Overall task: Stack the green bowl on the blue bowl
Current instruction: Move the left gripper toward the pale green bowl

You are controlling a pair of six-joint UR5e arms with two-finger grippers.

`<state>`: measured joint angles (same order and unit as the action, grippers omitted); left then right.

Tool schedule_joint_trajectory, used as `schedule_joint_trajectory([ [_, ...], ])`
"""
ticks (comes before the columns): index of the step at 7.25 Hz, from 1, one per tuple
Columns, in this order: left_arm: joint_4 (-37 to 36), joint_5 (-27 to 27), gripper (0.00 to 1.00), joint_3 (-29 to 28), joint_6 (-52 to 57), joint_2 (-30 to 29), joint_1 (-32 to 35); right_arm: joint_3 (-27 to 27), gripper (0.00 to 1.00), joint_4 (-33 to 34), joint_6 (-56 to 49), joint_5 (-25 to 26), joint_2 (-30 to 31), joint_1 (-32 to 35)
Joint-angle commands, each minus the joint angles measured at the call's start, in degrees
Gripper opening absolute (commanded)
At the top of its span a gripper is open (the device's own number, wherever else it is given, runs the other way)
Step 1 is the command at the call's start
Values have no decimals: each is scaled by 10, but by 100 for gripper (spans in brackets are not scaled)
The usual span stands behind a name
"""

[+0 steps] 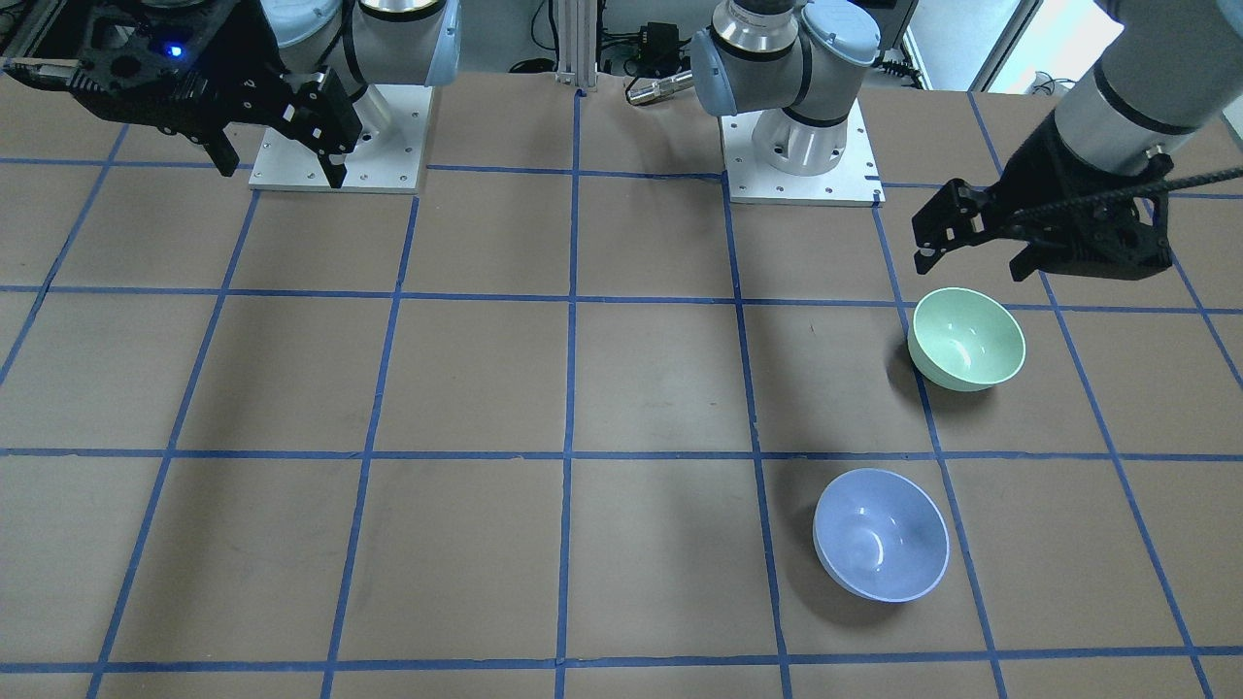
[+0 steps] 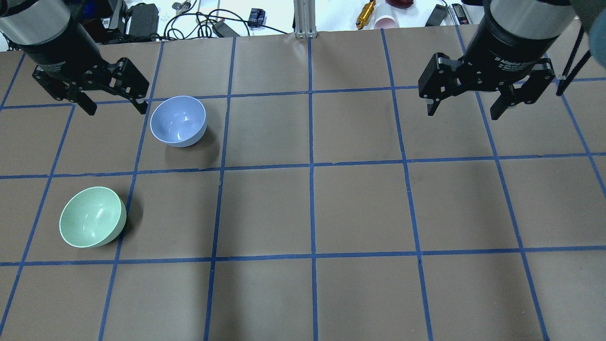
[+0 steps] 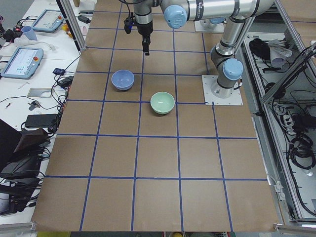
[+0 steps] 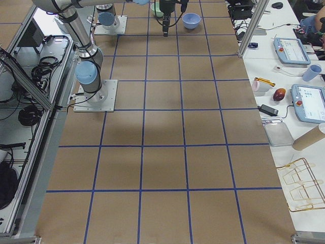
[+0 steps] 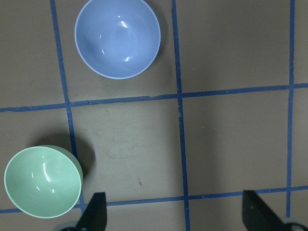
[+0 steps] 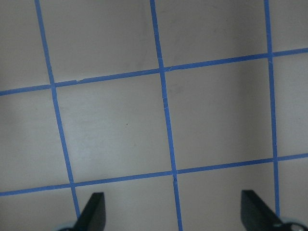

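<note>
The green bowl [image 2: 93,223] stands upright on the table at the near left; it also shows in the front view [image 1: 966,340] and the left wrist view [image 5: 42,182]. The blue bowl [image 2: 178,121] stands upright one grid square farther out, apart from it, and also shows in the front view [image 1: 881,549] and the left wrist view [image 5: 118,37]. My left gripper [image 2: 116,109] hangs open and empty above the table, near both bowls, and appears in the front view [image 1: 971,264]. My right gripper [image 2: 462,112] is open and empty over the table's right half, far from both bowls.
The brown table [image 2: 312,208] is marked with blue tape grid lines. Cables, a cup and small tools [image 2: 374,14] lie beyond its far edge. The two arm bases [image 1: 801,146] stand on white plates at the robot's side.
</note>
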<state>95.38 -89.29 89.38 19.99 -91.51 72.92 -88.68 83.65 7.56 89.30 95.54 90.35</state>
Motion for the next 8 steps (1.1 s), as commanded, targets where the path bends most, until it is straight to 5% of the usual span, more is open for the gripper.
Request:
schedule_joint_trajectory([
  [1, -10, 3, 100, 35, 147, -2, -106, 1, 100, -1, 0, 0, 0, 0],
  [3, -50, 4, 100, 66, 191, -16, -169, 0, 100, -1, 0, 0, 0, 0],
  [5, -168, 5, 100, 144, 206, -19, -233, 0, 100, 0, 0, 0, 0, 0],
  [8, -213, 3, 100, 193, 224, -55, -250, 1, 100, 0, 0, 0, 0, 0],
])
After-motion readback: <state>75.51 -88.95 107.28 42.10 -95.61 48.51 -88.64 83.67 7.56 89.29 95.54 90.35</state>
